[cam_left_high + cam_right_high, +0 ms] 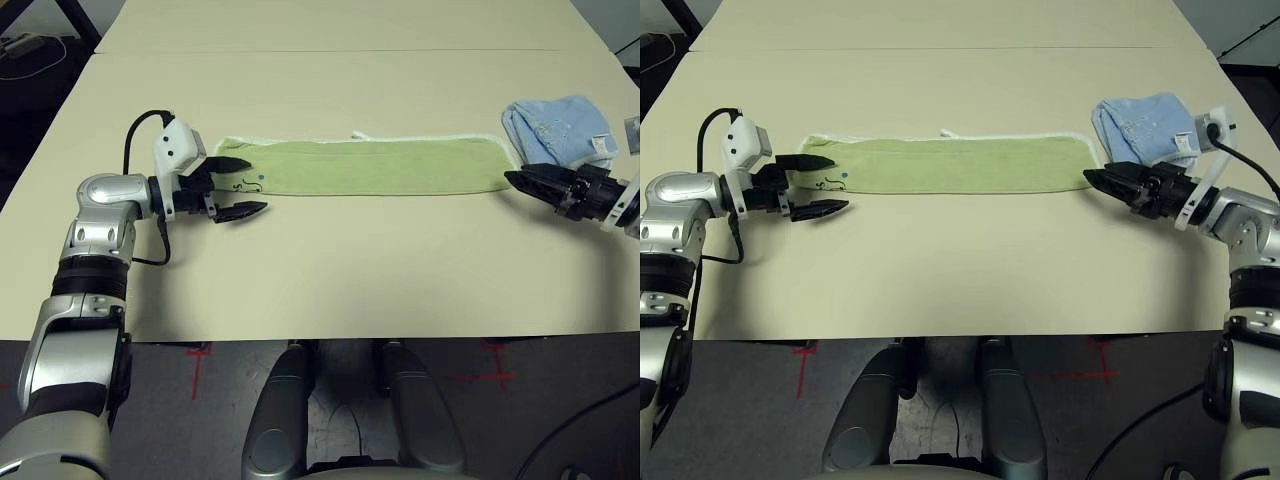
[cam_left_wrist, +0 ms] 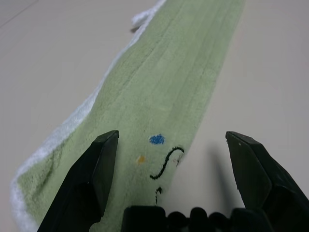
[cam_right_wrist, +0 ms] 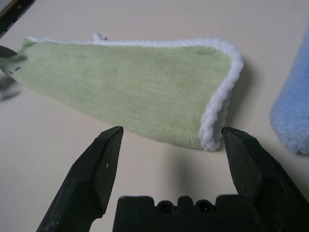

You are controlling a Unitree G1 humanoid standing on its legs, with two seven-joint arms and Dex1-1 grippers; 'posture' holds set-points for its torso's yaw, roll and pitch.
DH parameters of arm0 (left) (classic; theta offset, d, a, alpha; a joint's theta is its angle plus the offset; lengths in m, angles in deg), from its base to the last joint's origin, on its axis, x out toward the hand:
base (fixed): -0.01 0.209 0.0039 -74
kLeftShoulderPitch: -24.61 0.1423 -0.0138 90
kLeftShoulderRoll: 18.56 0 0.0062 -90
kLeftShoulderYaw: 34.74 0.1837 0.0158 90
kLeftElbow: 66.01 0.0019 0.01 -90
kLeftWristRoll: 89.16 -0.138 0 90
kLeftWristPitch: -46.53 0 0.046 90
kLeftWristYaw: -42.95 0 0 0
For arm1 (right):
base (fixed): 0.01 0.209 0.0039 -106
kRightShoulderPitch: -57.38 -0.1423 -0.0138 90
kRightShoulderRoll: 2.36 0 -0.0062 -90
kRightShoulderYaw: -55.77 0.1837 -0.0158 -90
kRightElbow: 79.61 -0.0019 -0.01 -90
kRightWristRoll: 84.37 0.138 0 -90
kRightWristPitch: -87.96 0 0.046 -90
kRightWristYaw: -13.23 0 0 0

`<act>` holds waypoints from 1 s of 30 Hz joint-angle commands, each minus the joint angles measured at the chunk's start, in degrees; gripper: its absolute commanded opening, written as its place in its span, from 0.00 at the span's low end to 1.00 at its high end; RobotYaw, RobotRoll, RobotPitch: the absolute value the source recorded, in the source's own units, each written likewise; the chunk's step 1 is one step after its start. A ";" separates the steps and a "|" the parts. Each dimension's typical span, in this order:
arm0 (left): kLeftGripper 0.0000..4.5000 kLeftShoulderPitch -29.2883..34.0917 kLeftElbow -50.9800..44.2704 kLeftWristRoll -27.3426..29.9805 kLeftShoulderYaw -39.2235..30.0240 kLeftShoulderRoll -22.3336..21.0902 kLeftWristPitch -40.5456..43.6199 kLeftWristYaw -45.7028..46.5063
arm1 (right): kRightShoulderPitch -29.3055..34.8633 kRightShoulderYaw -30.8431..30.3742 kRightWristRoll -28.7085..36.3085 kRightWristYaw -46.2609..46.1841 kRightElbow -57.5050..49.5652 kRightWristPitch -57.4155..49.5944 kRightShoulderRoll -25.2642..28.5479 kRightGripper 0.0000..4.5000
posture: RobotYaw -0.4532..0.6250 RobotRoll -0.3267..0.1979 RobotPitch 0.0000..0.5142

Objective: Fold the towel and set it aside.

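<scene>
Head views: towel [image 1: 370, 166] lay flat as a long folded strip across centre of frame on the beige table [image 1: 330, 270], white edging along its far side. At its left end, small marks: a blue dot, plus a black squiggle; not legible as writing. Left gripper [image 1: 238, 187] at centre-left, fingers spread wide, straddling that end w/ nothing held. Right gripper [image 1: 1102, 181] at centre-right, tips just beside towel's right end, jaws apart, empty. Light blue cloth [image 1: 1145, 127] bunched upper right, just past towel's end.

Left wrist view: black fingers [image 2: 94, 174] wide apart over towel's marked end; blue dot, yellowish speck, black curl between them. No readable text.

Right wrist view: fingers [image 3: 99, 169] apart, towel's white-edged end near the tips, not touching. Blue cloth at right edge.
</scene>
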 commanded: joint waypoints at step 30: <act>1.00 4.67 -14.69 7.39 -1.95 -0.59 14.57 -3.63 | 0.20 15.72 17.22 -27.63 -13.39 -38.56 -5.14 0.99 | 0.48 0.62 0.50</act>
